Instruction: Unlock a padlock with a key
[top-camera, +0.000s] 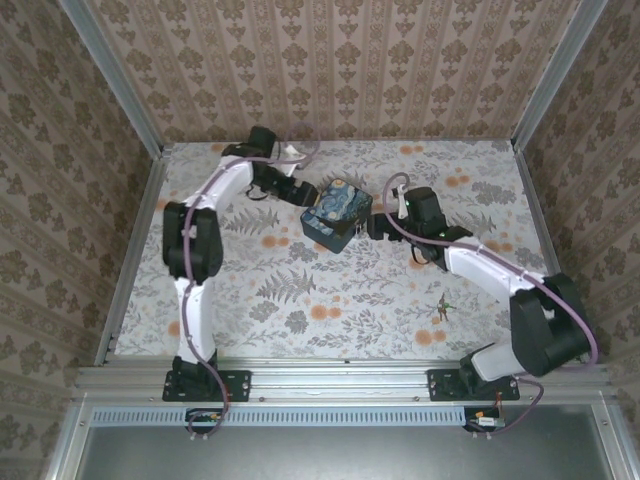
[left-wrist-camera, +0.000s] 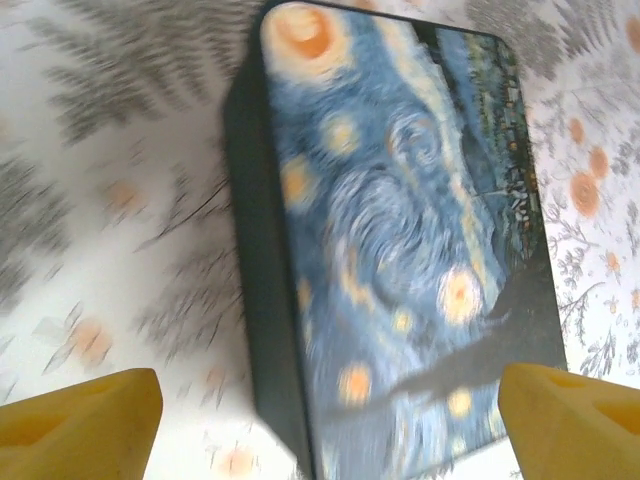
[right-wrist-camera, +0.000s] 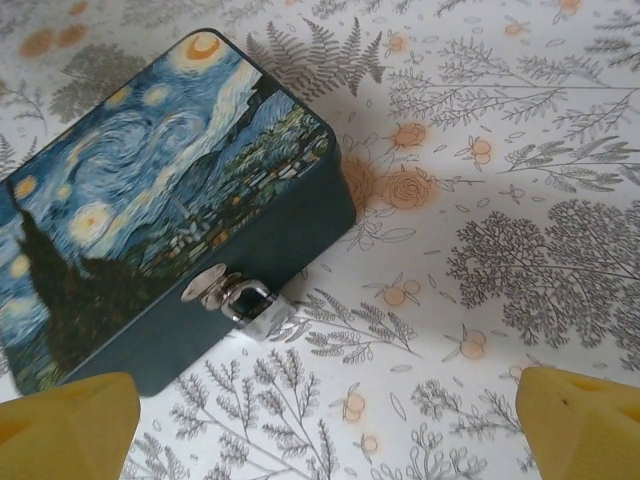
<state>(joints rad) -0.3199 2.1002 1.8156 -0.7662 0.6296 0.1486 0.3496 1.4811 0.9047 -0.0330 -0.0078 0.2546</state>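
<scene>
Left gripper (left-wrist-camera: 325, 428) spread wide, holding nothing, right above the blue box (left-wrist-camera: 400, 230). Right gripper (right-wrist-camera: 320, 425) wide too, facing the box's front wall, where the padlock (right-wrist-camera: 256, 306) hangs from the hasp (right-wrist-camera: 205, 285), low by the floral surface (right-wrist-camera: 520, 150).

Both arms reach inward, left hand (left-wrist-camera: 325, 428) and right hand (right-wrist-camera: 327, 428) spread wide.

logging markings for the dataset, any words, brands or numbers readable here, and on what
None can be read.
The blue box carries only a painted night sky, no lettering.
The padlock is too small to show any stamp.
The table cover has only plants and flowers.
</scene>
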